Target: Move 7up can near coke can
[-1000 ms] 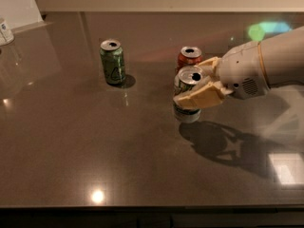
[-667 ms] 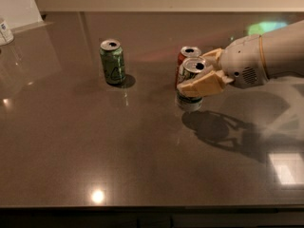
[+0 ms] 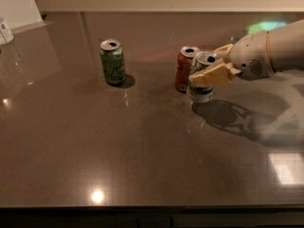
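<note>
The 7up can [image 3: 201,93], silver-white with a shiny top, is held just above the dark tabletop right beside the red-orange coke can [image 3: 183,70], at its right front. My gripper [image 3: 212,70] reaches in from the right, and its tan fingers [image 3: 211,75] are shut around the 7up can's upper half. The two cans look to be touching or nearly so.
An all-green can [image 3: 112,61] stands to the left of the pair. A white bottle [image 3: 5,31] sits at the far left edge, by a white panel. The dark table [image 3: 142,165] stretches toward the front edge.
My gripper has carried the 7up can back and slightly right, from in front of the coke can to right beside it.
</note>
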### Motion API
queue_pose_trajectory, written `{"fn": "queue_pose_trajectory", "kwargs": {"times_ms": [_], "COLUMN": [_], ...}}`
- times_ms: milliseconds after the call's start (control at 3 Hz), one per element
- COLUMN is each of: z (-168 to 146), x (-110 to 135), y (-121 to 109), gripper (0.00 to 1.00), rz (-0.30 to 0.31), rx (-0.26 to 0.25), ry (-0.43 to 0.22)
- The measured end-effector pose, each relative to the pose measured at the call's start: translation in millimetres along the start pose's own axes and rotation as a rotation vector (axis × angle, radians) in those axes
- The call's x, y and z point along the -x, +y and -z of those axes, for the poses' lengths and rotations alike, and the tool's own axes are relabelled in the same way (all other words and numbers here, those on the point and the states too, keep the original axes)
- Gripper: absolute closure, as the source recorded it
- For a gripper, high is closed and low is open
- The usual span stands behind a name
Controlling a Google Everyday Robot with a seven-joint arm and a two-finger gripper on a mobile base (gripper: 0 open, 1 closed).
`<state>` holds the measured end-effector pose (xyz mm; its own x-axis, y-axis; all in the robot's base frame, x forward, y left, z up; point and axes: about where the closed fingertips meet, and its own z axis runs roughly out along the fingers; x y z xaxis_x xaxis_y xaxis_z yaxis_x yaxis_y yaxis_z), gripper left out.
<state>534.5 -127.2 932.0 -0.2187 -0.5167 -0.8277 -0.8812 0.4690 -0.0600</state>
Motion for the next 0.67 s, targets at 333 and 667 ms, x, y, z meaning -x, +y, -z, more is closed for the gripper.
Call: {"fn": "queue_pose_trajectory", "kwargs": {"times_ms": [333,667], "z": [0,-3], "x": [-11,-21], "y": [-12,-21], "gripper": [0.83,0.59], "rz": [-0.021,-0.042], "rx": [-0.027,-0.045], "ry": [0.012,0.021]}}
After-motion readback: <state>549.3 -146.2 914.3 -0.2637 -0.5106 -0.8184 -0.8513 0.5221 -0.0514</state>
